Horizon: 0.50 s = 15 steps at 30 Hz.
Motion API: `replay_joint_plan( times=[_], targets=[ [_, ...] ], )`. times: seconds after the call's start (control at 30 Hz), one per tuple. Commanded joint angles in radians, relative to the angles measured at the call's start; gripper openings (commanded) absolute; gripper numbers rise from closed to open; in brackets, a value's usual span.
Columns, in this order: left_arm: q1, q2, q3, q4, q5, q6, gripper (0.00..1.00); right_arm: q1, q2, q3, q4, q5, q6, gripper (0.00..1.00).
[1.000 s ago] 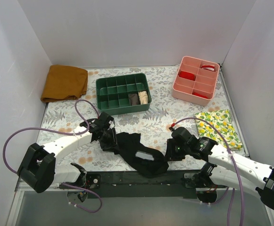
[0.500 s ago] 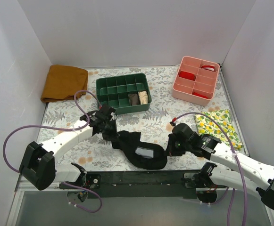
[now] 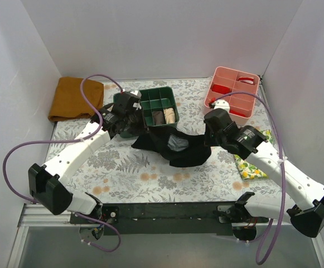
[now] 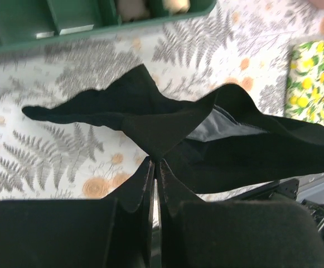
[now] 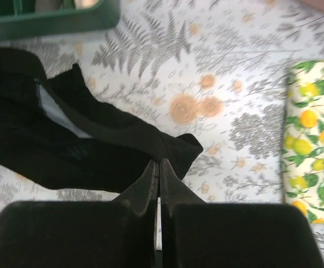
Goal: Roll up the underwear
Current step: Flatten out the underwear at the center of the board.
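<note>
The underwear (image 3: pixel 175 148), black with a grey label patch (image 3: pixel 177 143), hangs stretched between my two grippers above the middle of the table, sagging in its centre. My left gripper (image 3: pixel 140 133) is shut on its left edge, just in front of the green tray. In the left wrist view the left gripper (image 4: pixel 156 162) pinches a pointed fold of the underwear (image 4: pixel 167 120). My right gripper (image 3: pixel 207 139) is shut on the right edge. From the right wrist camera, the right gripper (image 5: pixel 159 162) clamps the hem of the underwear (image 5: pixel 83 151).
A green compartment tray (image 3: pixel 157 92) holding rolled items stands behind the garment, and a pink tray (image 3: pixel 232 95) is at the back right. A mustard-brown cloth (image 3: pixel 75 97) lies at the back left. A lemon-print cloth (image 3: pixel 250 167) lies under the right arm.
Both grippers have closed on the underwear's ends and carried it up and away from the table's front edge toward the middle, spreading it between them.
</note>
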Motion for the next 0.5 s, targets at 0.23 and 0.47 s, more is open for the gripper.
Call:
replay_joint_plan(
  times=[0.23,0.47],
  targets=[
    [-0.001,0.165,0.307,0.071,0.075,0.082,0.0,-0.142,-0.068,0.149,0.034,-0.046,-0.179,0.01],
    [-0.001,-0.031,-0.079,0.14,0.07,-0.019,0.0,-0.094,-0.153,-0.219,0.175,-0.415,-0.074,0.01]
  ],
)
